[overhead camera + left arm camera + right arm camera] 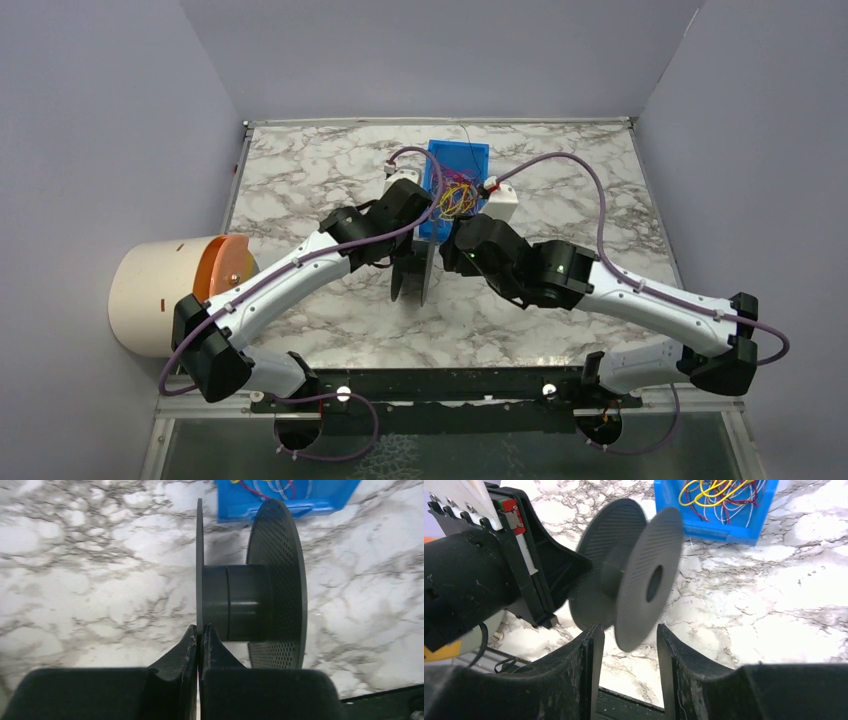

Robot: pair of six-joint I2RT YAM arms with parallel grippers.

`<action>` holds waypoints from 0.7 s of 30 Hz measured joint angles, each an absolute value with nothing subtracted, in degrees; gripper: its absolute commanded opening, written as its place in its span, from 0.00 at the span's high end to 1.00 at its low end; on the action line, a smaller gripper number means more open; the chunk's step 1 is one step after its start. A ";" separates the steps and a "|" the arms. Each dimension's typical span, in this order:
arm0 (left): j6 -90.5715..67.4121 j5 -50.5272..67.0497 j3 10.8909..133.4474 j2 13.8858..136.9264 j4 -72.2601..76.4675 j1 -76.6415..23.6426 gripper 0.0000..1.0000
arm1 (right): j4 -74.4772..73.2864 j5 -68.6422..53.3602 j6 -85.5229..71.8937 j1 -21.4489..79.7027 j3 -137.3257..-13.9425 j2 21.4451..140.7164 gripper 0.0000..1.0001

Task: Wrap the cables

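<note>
Marble-pattern desk (pixel 300 180) smooth, slight sheen. Black spool (pixel 277 580) matt plastic, flanges finely perforated, hub smooth; right end effector (pixel 629 630) fingers (pixel 679 670) matt black, scuffed. Blue bin (pixel 724 530) smooth plastic; cables (pixel 711 491) in glossy plastic insulation.

Little booth setup: plain pale lavender walls (pixel 420 50) on three sides, white tabletop (pixel 300 170) with grey marble veining, black rail (pixel 450 386) along the near edge. A cream drum (pixel 150 300) with an orange inside sits off the left side. Light is soft, even.
</note>
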State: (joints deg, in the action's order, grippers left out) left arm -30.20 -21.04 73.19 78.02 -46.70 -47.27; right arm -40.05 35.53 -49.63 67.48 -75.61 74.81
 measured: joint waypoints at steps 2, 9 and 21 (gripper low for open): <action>-29.19 -22.13 73.65 78.00 -47.97 -47.00 1.00 | -40.60 36.05 -49.17 67.48 -74.98 72.97 0.50; -26.63 -23.49 74.56 77.34 -51.62 -46.09 1.00 | -42.87 36.99 -46.13 67.46 -71.42 69.82 0.48; -21.12 -20.73 74.06 76.31 -51.59 -42.11 1.00 | -42.09 28.49 -36.34 59.35 -65.56 69.73 0.48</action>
State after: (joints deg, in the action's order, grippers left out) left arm -21.12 -20.73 74.06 76.31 -51.59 -42.11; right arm -42.09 28.49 -36.34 59.35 -65.56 69.73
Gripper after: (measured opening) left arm 0.019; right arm 0.521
